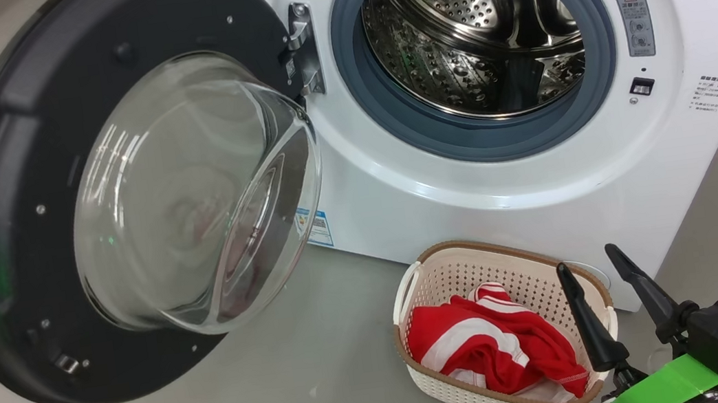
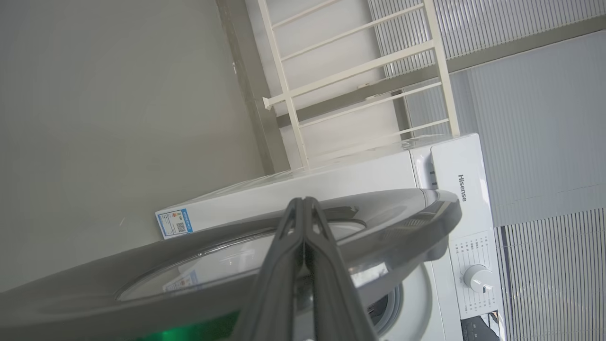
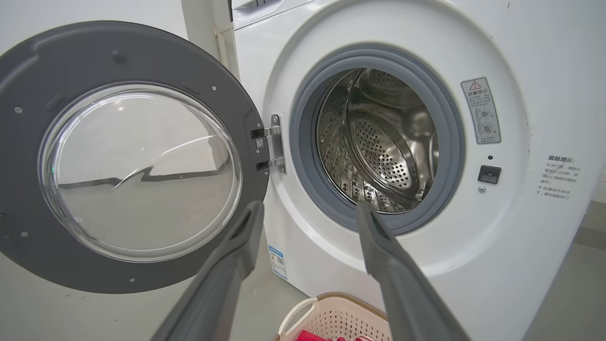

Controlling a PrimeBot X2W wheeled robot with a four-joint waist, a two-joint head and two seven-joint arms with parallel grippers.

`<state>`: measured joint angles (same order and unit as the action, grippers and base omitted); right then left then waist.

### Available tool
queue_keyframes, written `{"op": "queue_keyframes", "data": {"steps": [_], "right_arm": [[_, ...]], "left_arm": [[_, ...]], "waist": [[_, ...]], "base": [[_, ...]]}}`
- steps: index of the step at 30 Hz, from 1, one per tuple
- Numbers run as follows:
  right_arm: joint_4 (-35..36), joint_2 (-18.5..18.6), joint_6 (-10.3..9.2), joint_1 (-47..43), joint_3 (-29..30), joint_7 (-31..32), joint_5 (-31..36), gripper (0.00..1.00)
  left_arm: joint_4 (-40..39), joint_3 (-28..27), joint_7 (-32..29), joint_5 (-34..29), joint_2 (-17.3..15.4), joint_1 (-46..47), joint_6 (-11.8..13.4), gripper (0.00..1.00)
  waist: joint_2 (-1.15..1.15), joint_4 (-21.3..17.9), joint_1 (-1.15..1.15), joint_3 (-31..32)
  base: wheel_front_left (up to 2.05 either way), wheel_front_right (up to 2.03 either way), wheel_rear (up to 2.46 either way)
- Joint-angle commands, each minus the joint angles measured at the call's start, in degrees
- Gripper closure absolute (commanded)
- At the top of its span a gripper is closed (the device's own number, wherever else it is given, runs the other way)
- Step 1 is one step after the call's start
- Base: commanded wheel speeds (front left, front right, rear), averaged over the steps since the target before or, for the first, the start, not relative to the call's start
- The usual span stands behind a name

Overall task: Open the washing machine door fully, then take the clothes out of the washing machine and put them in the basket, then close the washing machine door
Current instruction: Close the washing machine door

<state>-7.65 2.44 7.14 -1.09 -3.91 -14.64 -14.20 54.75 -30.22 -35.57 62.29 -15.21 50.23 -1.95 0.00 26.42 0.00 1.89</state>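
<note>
The washing machine (image 1: 470, 201) stands with its steel drum (image 1: 469, 34) showing no fabric inside. The washing machine door (image 1: 6, 206) hangs swung wide to the left, glass bowl facing me. The clothes (image 1: 489, 344), red with white stripes, lie in the basket (image 1: 496, 242) on the floor below the opening. My right gripper (image 1: 589, 261) is open beside the basket's right end, holding nothing; in its own view the right gripper (image 3: 310, 208) points at the drum mouth above the basket (image 3: 331, 303). My left gripper (image 2: 303, 203) is shut, lying over the door's outer face (image 2: 402, 222).
Grey floor (image 1: 287, 391) spreads under the door and left of the basket. A white rack (image 2: 360, 71) stands behind the machine by the wall. The control knob (image 2: 478, 278) sits on the machine's front panel. A green part (image 1: 668, 386) sits on my right wrist.
</note>
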Motion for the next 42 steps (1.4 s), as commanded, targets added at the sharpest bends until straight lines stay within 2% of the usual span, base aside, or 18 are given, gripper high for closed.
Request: {"op": "queue_keyframes", "data": {"steps": [1,12,26,35,38,42], "right_arm": [[1.52,0.43,0.35,0.71,-1.24,-0.36,-0.47,0.0],[1.34,0.43,0.35,0.63,-1.68,-0.36,-1.11,0.0],[1.43,0.43,0.35,0.67,-2.19,-0.36,-1.87,0.0],[1.15,0.43,0.35,0.96,-2.31,-0.36,-2.28,0.0],[1.07,0.43,0.35,0.96,-2.34,-0.36,-2.39,0.0],[0.99,0.43,0.35,0.81,-2.47,-0.36,-2.51,0.0]], "left_arm": [[-2.67,-0.13,-1.46,0.4,-0.38,-1.24,-0.85,1.0],[-15.56,0.45,-4.67,1.35,4.03,-7.49,0.33,1.0],[-39.25,2.08,-9.82,4.24,11.12,-18.06,6.46,1.0],[-48.58,5.74,-10.65,10.16,12.28,-23.96,10.61,1.0],[-51.53,8.59,-9.01,13.66,12.31,-26.75,12.01,1.0],[-53.66,11.57,-7.87,16.77,12.32,-28.99,12.77,1.0]], "waist": [[0.0,0.02,0.0,-0.01],[0.0,0.23,0.0,0.07],[0.0,-0.26,0.0,-0.28],[0.0,-1.17,0.0,-0.3],[0.0,-1.8,0.0,-0.31],[0.0,-2.48,0.0,-0.29]], "base": [[0.0,0.0,0.0],[0.0,0.0,0.0],[0.0,0.0,0.0],[0.0,0.0,0.0],[0.0,0.0,0.0],[0.0,0.0,0.0]]}}
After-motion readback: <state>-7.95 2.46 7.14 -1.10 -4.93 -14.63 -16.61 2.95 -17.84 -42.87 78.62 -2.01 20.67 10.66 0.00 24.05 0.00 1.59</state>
